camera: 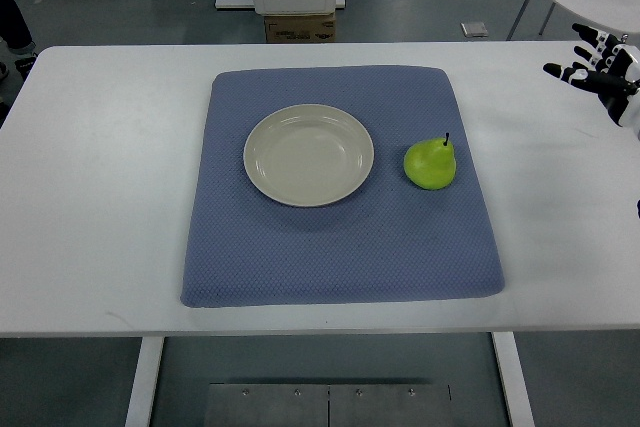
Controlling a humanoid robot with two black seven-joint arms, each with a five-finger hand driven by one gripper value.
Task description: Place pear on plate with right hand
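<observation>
Your right hand [598, 65] sits at the upper right edge of the frame, fingers [556, 70] loosely spread and holding nothing, well apart from the pear [430, 163]. The pear rests on the blue mat [330, 247], right of centre, just beside the plate [309, 155] but not touching it — stem pointing toward the top of the frame. Expect it to be light and firm, with smooth skin that could slip, and it may roll on its round belly. Wrap your fingers around the fat lower body, not the narrow neck or stem. The plate looks empty and shallow. Most of your right arm is cut off by the frame edge — and your left hand doesn't show over the tabletop [100, 197] at all.
</observation>
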